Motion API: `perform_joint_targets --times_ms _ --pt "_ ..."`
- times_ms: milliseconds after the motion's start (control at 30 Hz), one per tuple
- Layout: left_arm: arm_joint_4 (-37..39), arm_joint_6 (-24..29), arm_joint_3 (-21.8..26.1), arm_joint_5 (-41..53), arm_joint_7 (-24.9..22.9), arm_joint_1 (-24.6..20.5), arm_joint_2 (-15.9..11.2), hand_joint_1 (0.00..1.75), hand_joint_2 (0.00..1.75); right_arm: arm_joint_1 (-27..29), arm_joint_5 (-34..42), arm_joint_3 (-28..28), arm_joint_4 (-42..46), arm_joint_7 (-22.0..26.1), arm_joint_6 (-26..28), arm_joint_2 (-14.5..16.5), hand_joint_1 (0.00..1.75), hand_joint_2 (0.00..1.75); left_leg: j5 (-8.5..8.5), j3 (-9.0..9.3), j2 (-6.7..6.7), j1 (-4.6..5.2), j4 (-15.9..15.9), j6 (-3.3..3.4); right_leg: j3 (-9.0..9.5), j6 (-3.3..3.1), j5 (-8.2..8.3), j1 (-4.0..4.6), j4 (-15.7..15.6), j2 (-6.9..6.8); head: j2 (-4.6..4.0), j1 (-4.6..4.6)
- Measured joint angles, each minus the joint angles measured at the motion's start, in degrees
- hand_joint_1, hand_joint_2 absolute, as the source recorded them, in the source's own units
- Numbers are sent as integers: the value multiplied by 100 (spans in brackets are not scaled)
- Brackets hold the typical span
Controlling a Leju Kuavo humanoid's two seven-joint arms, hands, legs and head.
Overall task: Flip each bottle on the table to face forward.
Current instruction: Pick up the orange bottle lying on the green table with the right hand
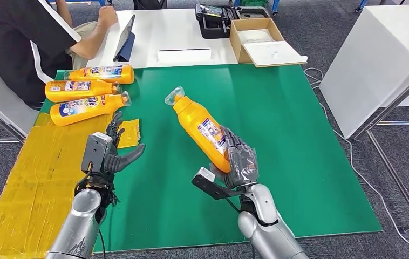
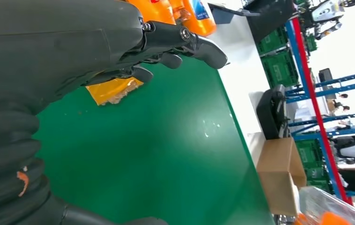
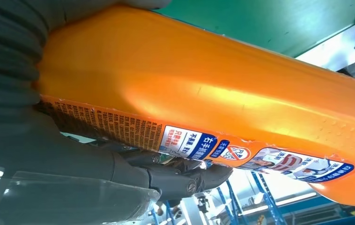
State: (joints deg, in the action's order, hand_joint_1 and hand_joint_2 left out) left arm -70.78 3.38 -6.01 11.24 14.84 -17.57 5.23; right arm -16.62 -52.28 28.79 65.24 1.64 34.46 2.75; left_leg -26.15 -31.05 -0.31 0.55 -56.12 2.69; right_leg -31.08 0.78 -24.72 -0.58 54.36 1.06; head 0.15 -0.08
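Green mat [image 1: 299, 162] fills frame centre: your right hand [image 1: 238, 160] grips the orange bottle [image 1: 199, 127] by its base, tilted, cap toward upper left. Left hand [image 1: 110, 148] empty, fingers spread, lower left, w/ three bottles [image 1: 86, 89] lying upper left.

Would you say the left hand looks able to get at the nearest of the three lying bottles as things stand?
Probably yes: the left hand is open, holds nothing, and hovers just short of the nearest lying bottle, with yellow sheeting between them.

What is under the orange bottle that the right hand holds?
The held bottle is lifted in the right hand; below it lies bare green mat. The hand covers the bottle's base.
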Motion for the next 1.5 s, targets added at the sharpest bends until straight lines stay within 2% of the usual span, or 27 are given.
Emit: perform_joint_targets --times_ms 133,233,400,533,700,933,1500 --pt "-139 -150 -163 -37 -5 92 10 0 175 41 -7 -137 40 199 240 46 175 175 1 3 -2 -1 0 0 -5 0 0 -2 0 0 0 -1" --pt "-324 -407 -459 -88 -53 234 58 0 175 120 -80 -477 203 857 477 193 175 175 0 1 -2 -4 0 -1 -6 0 0 -3 1 0 0 -1" --pt "-438 -1150 -1015 -706 -214 323 111 0 175 177 51 -1206 342 1984 513 610 175 175 0 -6 -1 -6 1 -1 -7 -1 -1 -2 1 0 0 0" --pt "-449 -1544 -1290 -1084 -320 300 136 0 175 161 113 -1608 333 2474 514 927 175 175 0 -3 -1 -5 1 -1 -10 -1 0 -2 0 0 0 -1" --pt "-407 -1680 -1559 -1243 -429 88 190 0 175 155 68 -2052 302 3043 515 1286 175 175 1 -2 -2 -5 1 -1 -10 -1 0 -2 1 -1 0 1" --pt "-273 -1682 -1673 -1402 -461 -151 256 0 175 127 -9 -2331 198 3183 515 1569 175 175 1 -5 -1 -6 0 -1 -9 -1 0 -2 2 0 0 0" --pt "-14 -1678 -1628 -2397 -594 -432 322 0 175 117 -299 -2347 -37 3043 515 1661 175 175 1 -9 -1 -5 0 -1 -10 -1 0 -2 2 0 0 1"
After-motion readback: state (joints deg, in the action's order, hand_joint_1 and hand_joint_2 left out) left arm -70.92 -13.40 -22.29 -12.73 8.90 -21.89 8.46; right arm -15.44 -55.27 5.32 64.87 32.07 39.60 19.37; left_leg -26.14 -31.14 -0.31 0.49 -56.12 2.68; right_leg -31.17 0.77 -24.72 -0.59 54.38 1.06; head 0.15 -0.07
